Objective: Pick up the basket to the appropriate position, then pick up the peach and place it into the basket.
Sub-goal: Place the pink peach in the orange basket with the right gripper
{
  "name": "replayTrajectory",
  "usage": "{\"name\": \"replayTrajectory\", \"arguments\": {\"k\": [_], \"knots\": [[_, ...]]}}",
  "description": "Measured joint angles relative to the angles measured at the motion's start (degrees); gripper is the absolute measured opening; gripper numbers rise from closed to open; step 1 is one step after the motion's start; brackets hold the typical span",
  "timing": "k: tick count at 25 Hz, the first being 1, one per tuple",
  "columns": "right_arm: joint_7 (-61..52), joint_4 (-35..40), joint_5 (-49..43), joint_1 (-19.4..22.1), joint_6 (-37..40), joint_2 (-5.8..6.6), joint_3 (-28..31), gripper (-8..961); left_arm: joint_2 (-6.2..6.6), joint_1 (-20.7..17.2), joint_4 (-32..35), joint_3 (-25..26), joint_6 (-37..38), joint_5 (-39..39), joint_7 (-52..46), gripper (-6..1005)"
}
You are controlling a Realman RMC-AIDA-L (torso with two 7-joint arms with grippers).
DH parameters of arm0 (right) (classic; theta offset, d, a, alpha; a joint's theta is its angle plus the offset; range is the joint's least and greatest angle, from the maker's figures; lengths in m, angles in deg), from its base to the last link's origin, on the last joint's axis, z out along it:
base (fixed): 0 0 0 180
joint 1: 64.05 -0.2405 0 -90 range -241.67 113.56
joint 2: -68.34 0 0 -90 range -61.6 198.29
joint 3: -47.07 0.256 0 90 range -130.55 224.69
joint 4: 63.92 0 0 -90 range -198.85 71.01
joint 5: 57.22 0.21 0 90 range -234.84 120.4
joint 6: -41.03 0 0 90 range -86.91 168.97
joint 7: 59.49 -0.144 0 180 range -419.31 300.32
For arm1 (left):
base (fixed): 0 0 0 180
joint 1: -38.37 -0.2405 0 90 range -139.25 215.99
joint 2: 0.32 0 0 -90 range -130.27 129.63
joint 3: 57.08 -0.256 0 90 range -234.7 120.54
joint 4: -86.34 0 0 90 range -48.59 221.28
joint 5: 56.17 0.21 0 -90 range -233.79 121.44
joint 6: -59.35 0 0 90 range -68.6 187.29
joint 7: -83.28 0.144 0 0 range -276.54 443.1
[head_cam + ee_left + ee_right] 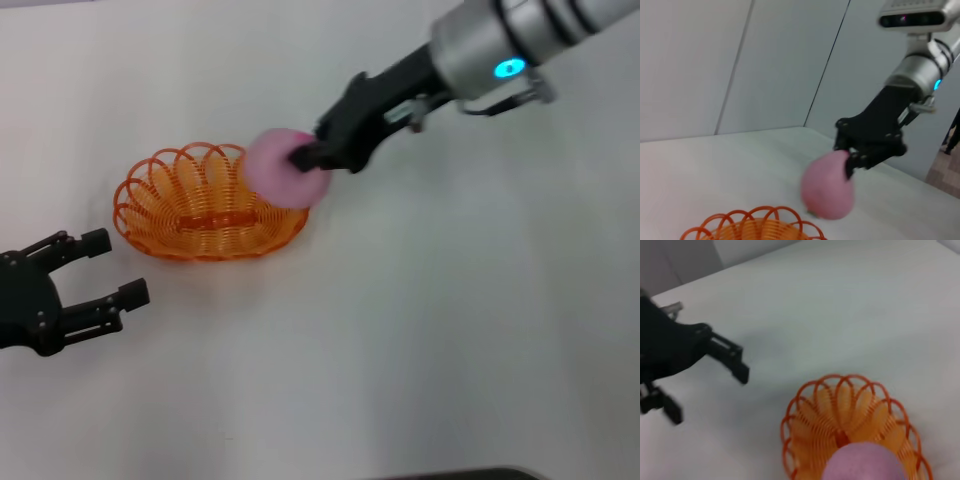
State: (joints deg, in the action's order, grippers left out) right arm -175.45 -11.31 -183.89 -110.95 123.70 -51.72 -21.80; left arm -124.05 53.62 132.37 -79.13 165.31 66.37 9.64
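Observation:
The orange wire basket (200, 205) sits on the white table left of centre. My right gripper (305, 158) is shut on the pink peach (280, 168) and holds it above the basket's right rim. In the left wrist view the peach (827, 185) hangs in the black right gripper (852, 157) above the basket's rim (755, 227). In the right wrist view the peach (865, 462) shows over the basket (840, 412). My left gripper (105, 270) is open and empty, above the table just to the front left of the basket.
The white table (450, 330) stretches wide to the right and front. Grey wall panels (740, 60) stand behind the table in the left wrist view. My left gripper also shows in the right wrist view (705, 375).

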Motion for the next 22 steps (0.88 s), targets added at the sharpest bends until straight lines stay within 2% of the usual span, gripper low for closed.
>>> {"name": "replayTrajectory", "arguments": {"k": [5, 10, 21, 22], "knots": [[1.7, -7.6, 6.2, -3.2, -9.8, -0.2, -5.7, 51, 0.0, 0.3, -0.7, -0.7, -0.8, 0.1, 0.0, 884], [2.5, -13.1, 9.1, -6.0, -14.2, -0.3, -8.9, 57, -0.09, 0.5, -1.1, -1.6, -1.3, 0.1, 0.0, 884], [3.6, -14.6, 12.9, -6.0, -15.7, -0.26, -11.3, 245, -0.04, 1.1, -1.6, -1.9, -1.4, 0.1, -0.1, 884], [3.6, -14.7, 12.9, -6.0, -15.6, -0.25, -11.3, 295, -0.04, 1.2, -1.6, -1.9, -1.4, 0.1, -0.1, 884]]}}
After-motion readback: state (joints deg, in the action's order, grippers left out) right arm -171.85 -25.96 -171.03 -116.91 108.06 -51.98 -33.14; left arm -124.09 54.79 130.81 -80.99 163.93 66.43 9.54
